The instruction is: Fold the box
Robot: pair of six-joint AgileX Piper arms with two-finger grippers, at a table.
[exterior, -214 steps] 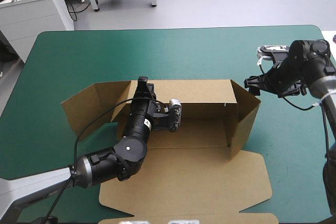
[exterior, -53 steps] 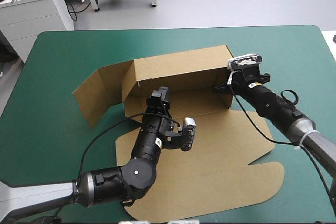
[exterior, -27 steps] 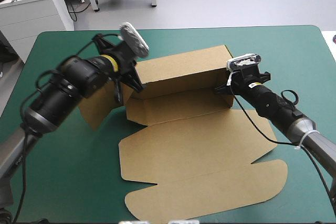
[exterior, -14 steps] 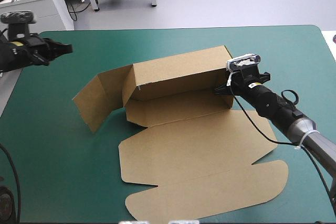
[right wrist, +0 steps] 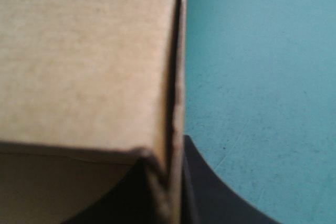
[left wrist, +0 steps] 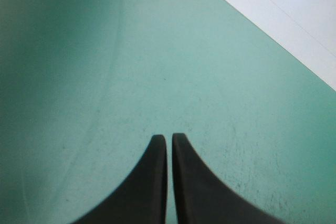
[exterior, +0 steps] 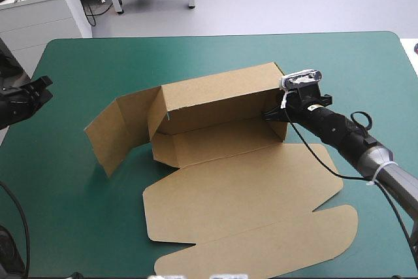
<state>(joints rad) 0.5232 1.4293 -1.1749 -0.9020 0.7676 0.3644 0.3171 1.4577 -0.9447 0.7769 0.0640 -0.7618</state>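
The box (exterior: 215, 99) sits about mid-bench (exterior: 196, 53), its raised back wall on the far side and its flat lid spread toward the near edge. A side flap stands out to the box's left. The right hand (exterior: 273, 114) is at the box's right end wall, with that wall between its fingers. The left hand (exterior: 40, 89) is well left of the box, apparently over the bench's left edge.

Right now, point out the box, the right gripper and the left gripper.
box (exterior: 222, 99), high view, raised back wall.
right gripper (exterior: 269, 114), high view, fingers at the box's end wall.
left gripper (left wrist: 169, 138), left wrist view, between its fingers.
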